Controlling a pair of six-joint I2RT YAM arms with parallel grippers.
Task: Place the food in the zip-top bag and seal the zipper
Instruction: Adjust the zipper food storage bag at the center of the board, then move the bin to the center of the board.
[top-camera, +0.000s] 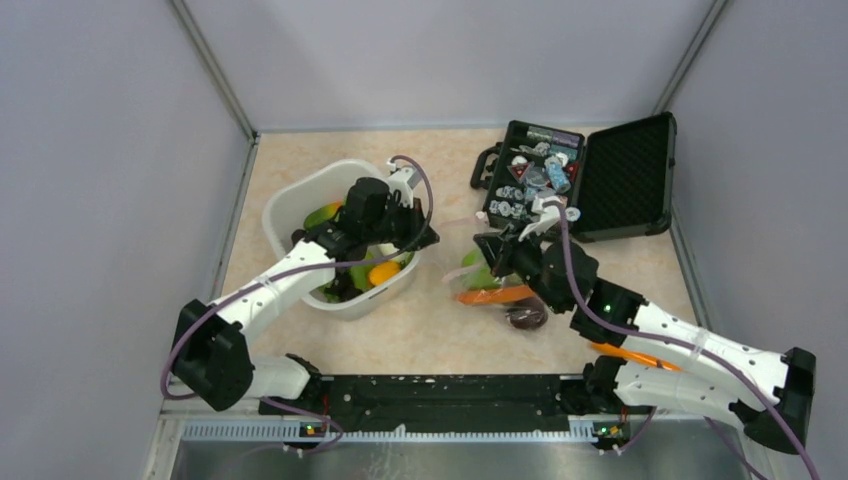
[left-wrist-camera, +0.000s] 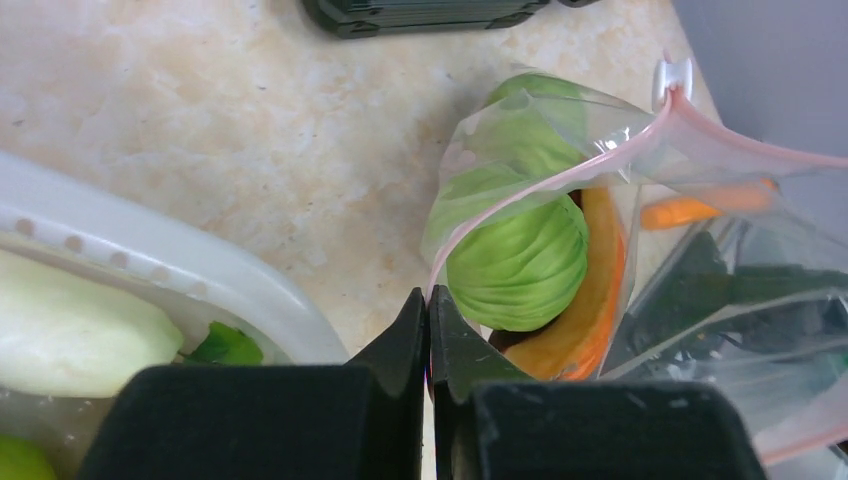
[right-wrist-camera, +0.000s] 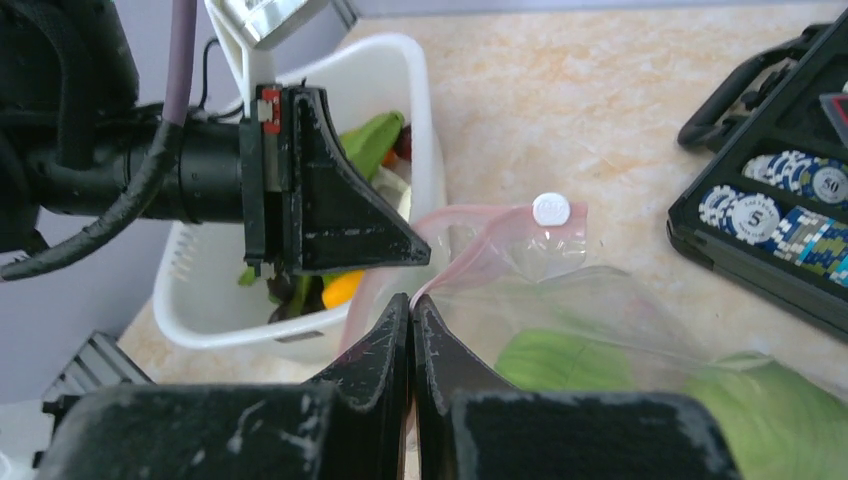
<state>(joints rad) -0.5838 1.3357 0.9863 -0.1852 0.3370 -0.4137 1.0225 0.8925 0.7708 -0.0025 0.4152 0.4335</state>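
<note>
The clear zip-top bag (top-camera: 468, 283) lies between the tub and the case, holding a green cabbage (left-wrist-camera: 520, 255), an orange carrot (top-camera: 495, 295) and a dark purple piece (top-camera: 527, 316). My left gripper (left-wrist-camera: 428, 300) is shut on the pink zipper strip (left-wrist-camera: 520, 190) at one lip of the mouth. My right gripper (right-wrist-camera: 412, 300) is shut on the strip's other lip (right-wrist-camera: 455, 262). The mouth gapes between them. The white slider (right-wrist-camera: 551, 209) sits at the strip's far end. In the top view the left gripper (top-camera: 428, 238) and right gripper (top-camera: 483, 243) face each other closely.
The white tub (top-camera: 300, 195) at the left holds a white radish (left-wrist-camera: 70, 335), green pieces and an orange round piece (top-camera: 383, 272). The open black case (top-camera: 620, 180) with chips and trinkets stands at the back right. Grey walls enclose the table.
</note>
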